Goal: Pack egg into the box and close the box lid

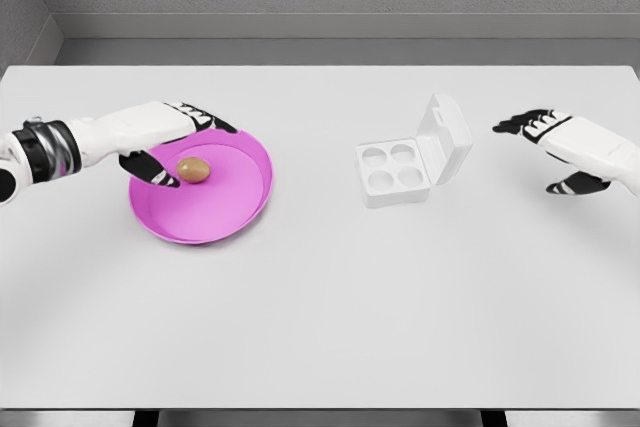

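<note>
— So, where do we find the egg (194,169)?

— We see it lying brown and on its side in the magenta plate (222,221), toward the plate's left half, on the white table (320,317).

— And our left hand (172,139)?

— It reaches in from the left edge, over the plate's upper-left rim. Its fingers (205,119) stretch above and behind the egg, and the thumb (157,172) points down just left of it — so the hand is spread around the egg, not clamped. We cannot tell whether the thumb tip touches the shell; nothing is held.

— What about the egg box (395,173)?

— It sits right of centre, well apart from the plate. Its lid (446,139) stands open, tilted up along the right side, and we count four round cups in the white tray, all showing bare.

— And the right hand (556,150)?

— It comes in from the right edge and hangs near the box's lid without touching it — fingers extended toward the left, thumb dropped below, loosely open and holding nothing.
</note>
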Robot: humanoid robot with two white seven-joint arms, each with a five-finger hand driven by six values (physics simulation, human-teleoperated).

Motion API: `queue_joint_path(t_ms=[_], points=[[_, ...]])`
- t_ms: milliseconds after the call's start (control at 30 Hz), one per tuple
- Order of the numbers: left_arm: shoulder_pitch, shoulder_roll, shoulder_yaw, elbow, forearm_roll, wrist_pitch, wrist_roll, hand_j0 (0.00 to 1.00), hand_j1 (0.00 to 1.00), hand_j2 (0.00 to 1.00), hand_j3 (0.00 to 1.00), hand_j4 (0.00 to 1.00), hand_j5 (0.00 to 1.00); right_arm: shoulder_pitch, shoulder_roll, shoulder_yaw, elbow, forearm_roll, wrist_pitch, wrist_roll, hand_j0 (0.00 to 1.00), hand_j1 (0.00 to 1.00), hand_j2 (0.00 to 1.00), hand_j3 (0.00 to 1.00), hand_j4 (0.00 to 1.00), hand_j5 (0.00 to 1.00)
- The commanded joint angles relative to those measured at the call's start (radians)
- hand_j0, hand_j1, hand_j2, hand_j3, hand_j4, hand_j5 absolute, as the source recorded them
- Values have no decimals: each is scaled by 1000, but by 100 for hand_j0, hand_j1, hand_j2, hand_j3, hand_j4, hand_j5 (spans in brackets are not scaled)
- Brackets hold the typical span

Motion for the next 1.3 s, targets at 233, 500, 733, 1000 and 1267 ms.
queue_joint_path(t_ms=[233,500,733,1000,1267], points=[[0,2,-15,57,4,2,0,79,79,79,79,79,79,-38,43,29,67,-5,25,79,100,100,100,100,100,100],[-8,-13,-27,109,-27,1,0,79,79,79,79,79,79,-38,42,29,64,-7,23,78,100,100,100,100,100,100],[-11,-39,-35,110,-27,2,0,79,79,79,79,79,79,-40,42,28,60,-7,20,78,100,100,100,100,100,100],[-12,-85,-35,150,-52,1,0,79,79,79,79,79,79,-41,42,28,58,-8,20,78,100,100,100,100,100,100],[-15,-90,-55,158,-88,-2,0,79,79,79,79,79,79,-40,40,28,58,-10,19,78,100,100,100,100,100,100]])
